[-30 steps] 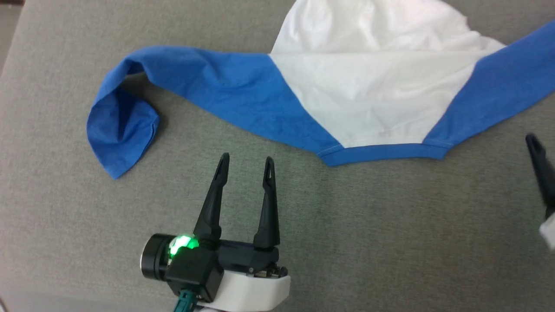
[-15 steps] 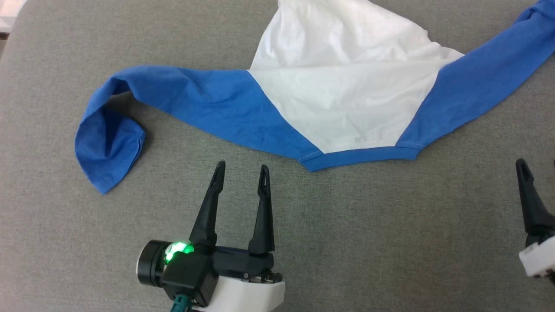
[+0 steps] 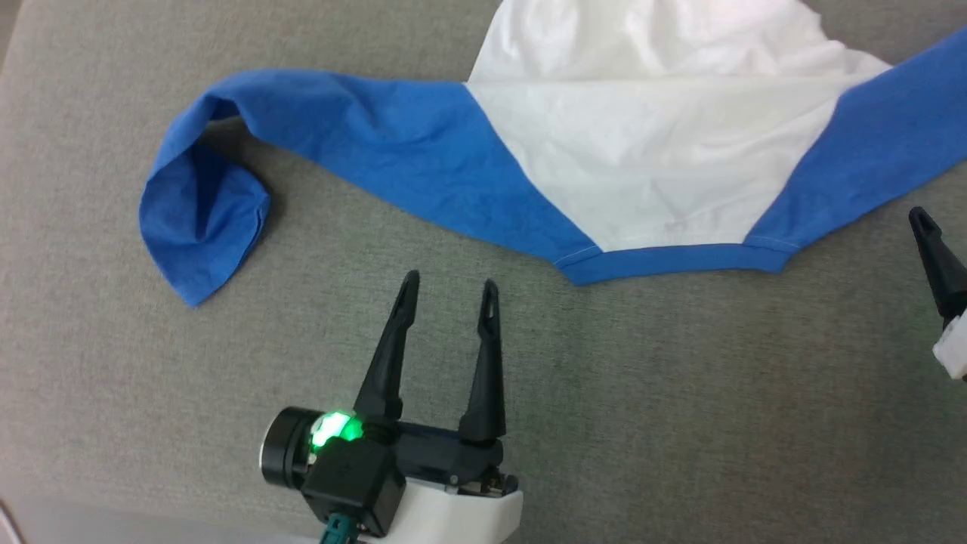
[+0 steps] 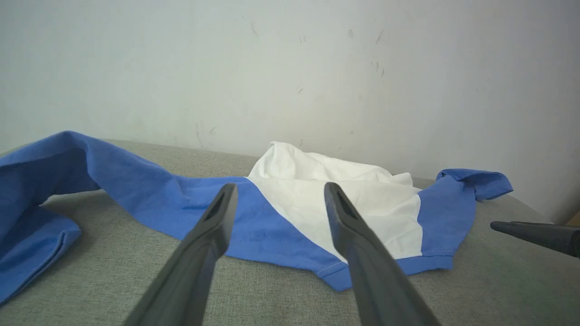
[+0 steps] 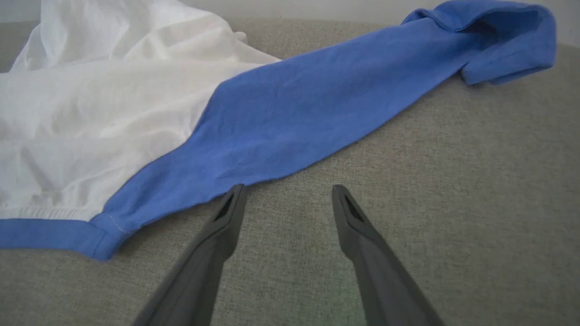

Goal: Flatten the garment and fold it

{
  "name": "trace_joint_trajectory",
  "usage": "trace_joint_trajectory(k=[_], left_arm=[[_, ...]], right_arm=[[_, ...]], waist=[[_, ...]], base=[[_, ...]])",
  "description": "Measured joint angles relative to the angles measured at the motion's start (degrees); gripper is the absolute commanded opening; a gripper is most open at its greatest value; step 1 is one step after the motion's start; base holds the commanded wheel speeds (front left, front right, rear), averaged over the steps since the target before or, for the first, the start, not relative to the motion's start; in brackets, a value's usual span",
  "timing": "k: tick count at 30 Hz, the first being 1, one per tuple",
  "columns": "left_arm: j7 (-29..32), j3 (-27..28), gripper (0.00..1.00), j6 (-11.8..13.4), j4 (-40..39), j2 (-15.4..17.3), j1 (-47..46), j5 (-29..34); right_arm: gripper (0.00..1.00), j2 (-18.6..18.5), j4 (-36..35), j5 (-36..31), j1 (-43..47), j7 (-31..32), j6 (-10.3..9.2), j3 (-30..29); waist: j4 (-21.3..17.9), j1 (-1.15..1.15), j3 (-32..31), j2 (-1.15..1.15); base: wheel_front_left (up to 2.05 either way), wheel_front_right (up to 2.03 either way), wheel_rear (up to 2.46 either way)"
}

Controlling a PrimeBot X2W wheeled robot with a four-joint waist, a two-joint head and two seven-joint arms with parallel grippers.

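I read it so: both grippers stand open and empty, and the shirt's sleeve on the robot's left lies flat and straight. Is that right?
Not quite. On the garment, the left sleeve is not straight: its end curls back on itself, as the head view shows. The left gripper and right gripper do stand open and empty.

No legible text, label, brand, number or sign in any view.
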Motion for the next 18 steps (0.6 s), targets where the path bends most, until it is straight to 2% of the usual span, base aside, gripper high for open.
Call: trace_joint_trajectory(k=[6,18], left_arm=[[0.0,-1.6,1.0,1.3,0.0,0.0,-1.8,-0.5],[0.0,-3.0,1.0,1.8,0.7,0.0,-2.9,-1.7]], right_arm=[[1.0,-1.6,1.9,0.3,-2.0,1.9,0.0,1.1],[1.0,-2.7,4.4,0.3,-4.0,2.8,0.0,0.9]], waist=[[1.7,0.0,2.3,0.0],[3.5,-0.01,3.8,0.01]], base=[[0.0,0.0,0.0],[0.0,0.0,0.0]])
